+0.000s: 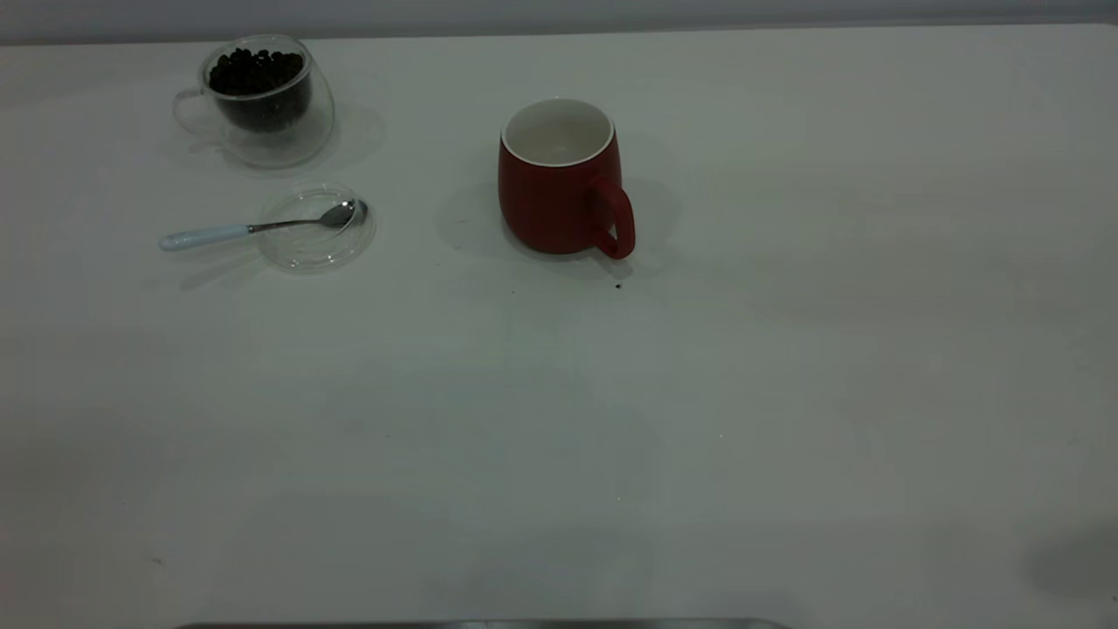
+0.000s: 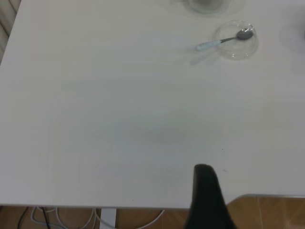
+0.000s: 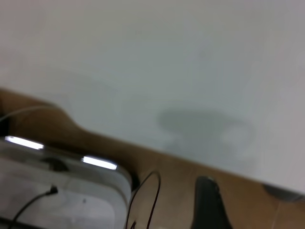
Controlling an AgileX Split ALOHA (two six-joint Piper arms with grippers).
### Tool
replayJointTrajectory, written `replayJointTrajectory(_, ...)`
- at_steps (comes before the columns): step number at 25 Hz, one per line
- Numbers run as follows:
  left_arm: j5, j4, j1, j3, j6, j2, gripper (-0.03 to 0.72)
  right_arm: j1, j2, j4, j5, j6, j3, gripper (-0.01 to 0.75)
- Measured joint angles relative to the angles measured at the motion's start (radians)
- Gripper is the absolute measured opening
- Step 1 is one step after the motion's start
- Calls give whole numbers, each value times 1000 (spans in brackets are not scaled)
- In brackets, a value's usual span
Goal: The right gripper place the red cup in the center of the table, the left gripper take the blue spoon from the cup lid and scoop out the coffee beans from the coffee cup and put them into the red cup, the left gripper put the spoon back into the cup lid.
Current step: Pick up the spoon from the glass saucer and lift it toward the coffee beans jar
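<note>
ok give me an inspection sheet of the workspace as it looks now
surface: white table, a few tiny dark specks
red cup: upright near centre, looks empty
coffee cup: far left, holds coffee beans
blue spoon: bowl in cup lid, handle sticking out over the rim
clutter: nothing seen
left hand: one dark finger visible over the near table edge, away from the spoon
right hand: beyond the table edge
cables: under the table edge in both wrist views
surroundings: plain wall behind

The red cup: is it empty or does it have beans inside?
Empty. The red cup stands upright and its white inside shows no beans.
</note>
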Motion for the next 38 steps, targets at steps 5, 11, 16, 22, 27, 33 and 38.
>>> replayJointTrajectory(5,0,0,0,0,0,0,564,0,-195,-2,21,47,147,521)
replayJointTrajectory(11,0,0,0,0,0,0,564,-1,-436,-2,30,120,159,521)
replayJointTrajectory(16,0,0,0,0,0,0,564,-1,-653,-2,44,123,160,521)
replayJointTrajectory(22,0,0,0,0,0,0,564,-45,-803,-9,51,124,160,521)
replayJointTrajectory(27,0,0,0,0,2,0,564,-73,-804,-20,56,124,160,521)
replayJointTrajectory(33,0,0,0,0,1,0,564,-73,-804,-20,56,124,160,521)
replayJointTrajectory(38,0,0,0,0,1,0,564,-73,-804,-21,56,124,160,521)
